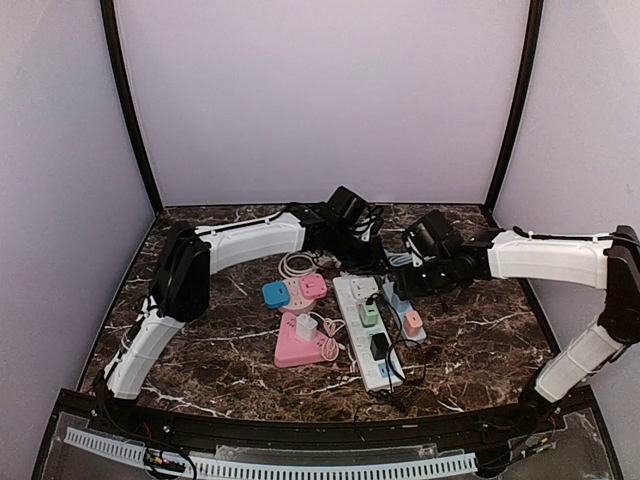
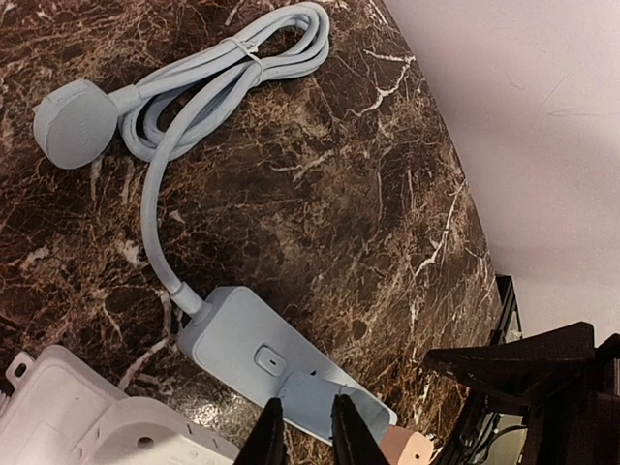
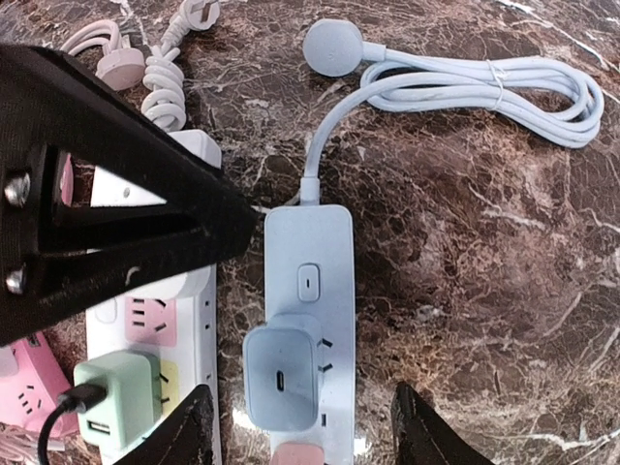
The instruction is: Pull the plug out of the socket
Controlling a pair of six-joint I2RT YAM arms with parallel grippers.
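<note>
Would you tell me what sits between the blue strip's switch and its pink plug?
A pale blue charger, plugged into the strip, in the right wrist view.

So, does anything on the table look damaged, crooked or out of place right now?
Nothing stands out. The blue power strip lies flat with its blue adapter seated straight, its cord is coiled and tied, and the green plug sits squarely in the white strip.
</note>
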